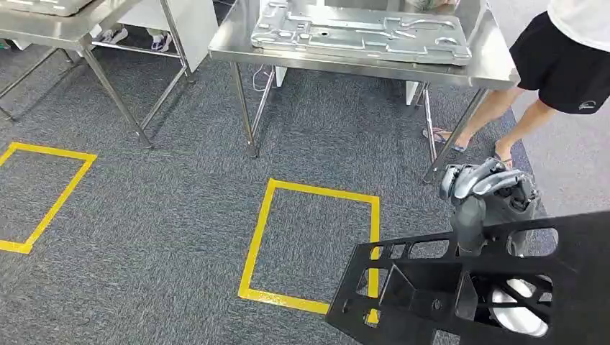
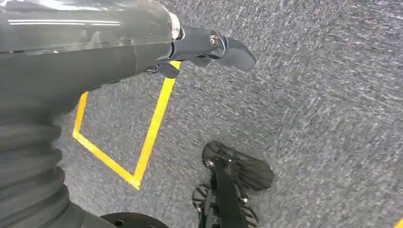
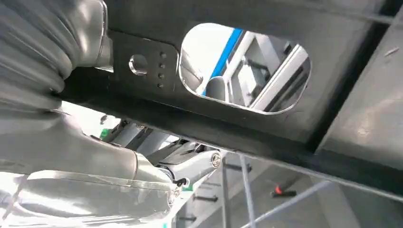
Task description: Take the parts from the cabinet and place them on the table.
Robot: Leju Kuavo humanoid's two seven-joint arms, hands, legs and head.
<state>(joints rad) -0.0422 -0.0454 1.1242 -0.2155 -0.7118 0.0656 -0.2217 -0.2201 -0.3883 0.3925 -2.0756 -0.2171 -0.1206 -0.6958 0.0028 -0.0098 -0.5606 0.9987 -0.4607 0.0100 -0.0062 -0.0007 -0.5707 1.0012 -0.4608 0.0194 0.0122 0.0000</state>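
Black perforated part at 5 o'clock in head view, gripped by right hand, fingers curled over its upper edge. Left hand holds nothing, fingers extended over carpet. Steel bench at 12 o'clock.

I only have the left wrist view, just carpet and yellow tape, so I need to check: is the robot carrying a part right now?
Observer: Yes, the right hand grips a black perforated part.
Operator: Is the table close?
Observer: A steel table stands ahead, beyond a yellow floor square.
Operator: Anything on it?
Observer: A silver stamped panel already lies on top.
Operator: Anyone nearby?
Observer: A person stands at the table's right end.
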